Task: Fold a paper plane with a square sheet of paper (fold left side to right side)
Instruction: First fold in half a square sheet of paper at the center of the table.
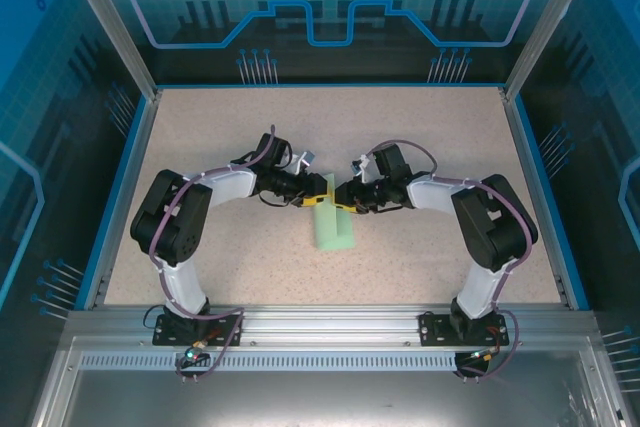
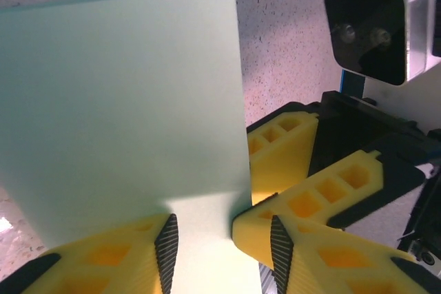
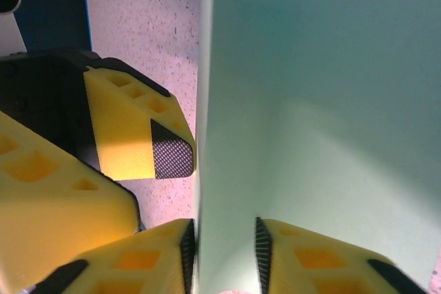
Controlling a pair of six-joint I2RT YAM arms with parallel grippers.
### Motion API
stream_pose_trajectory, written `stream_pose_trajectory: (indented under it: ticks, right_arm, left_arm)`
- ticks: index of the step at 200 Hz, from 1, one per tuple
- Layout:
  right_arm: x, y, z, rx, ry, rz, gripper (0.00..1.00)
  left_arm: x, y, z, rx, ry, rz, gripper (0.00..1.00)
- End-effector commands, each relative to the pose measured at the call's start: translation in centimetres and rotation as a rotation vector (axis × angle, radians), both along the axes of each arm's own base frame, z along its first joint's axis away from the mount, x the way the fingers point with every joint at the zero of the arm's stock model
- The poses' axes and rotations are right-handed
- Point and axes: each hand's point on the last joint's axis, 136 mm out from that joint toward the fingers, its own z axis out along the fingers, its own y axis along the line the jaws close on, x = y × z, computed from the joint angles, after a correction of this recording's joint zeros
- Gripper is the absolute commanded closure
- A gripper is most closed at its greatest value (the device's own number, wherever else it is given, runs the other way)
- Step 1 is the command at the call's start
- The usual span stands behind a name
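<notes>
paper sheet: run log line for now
sheet: folded, far end raised | left end effector: straddles it | right end effector: straddles it | grip: unclear

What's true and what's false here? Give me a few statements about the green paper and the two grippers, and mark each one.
1. The square sheet of paper is pale green. True.
2. It lies fully open and flat on the table. False: it is folded over into a narrow strip, with its far end raised between the grippers.
3. The left gripper and the right gripper meet at the paper's far end. True.
4. The left gripper's jaws stand clear of the paper. False: the paper runs between them.
</notes>
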Motion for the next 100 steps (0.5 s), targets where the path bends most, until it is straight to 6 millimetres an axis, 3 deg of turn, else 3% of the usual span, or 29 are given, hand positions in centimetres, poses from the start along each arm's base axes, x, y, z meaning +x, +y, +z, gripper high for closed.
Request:
stream_pose_trajectory:
  ticks: [1, 34, 70, 100]
  right_arm:
    - [-0.1, 1.0, 0.5, 0.037, 0.005, 0.025, 0.79]
    - [-0.1, 0.5, 0.0, 0.003, 0.006, 0.019, 1.0]
    - [-0.2, -1.0, -1.2, -0.112, -0.002, 0.012, 1.0]
    - [-0.2, -2.2, -1.9, -0.195, -0.01, 0.008, 1.0]
  left_arm:
    - [0.2, -0.2, -0.1, 0.006, -0.003, -0.004, 0.58]
    - [0.1, 0.1, 0.4, 0.022, -0.016, 0.003, 0.54]
    - [-0.8, 1.7, 1.2, 0.109, -0.05, 0.035, 0.4]
    - [-1.9, 3.3, -0.3, 0.206, -0.006, 0.076, 0.37]
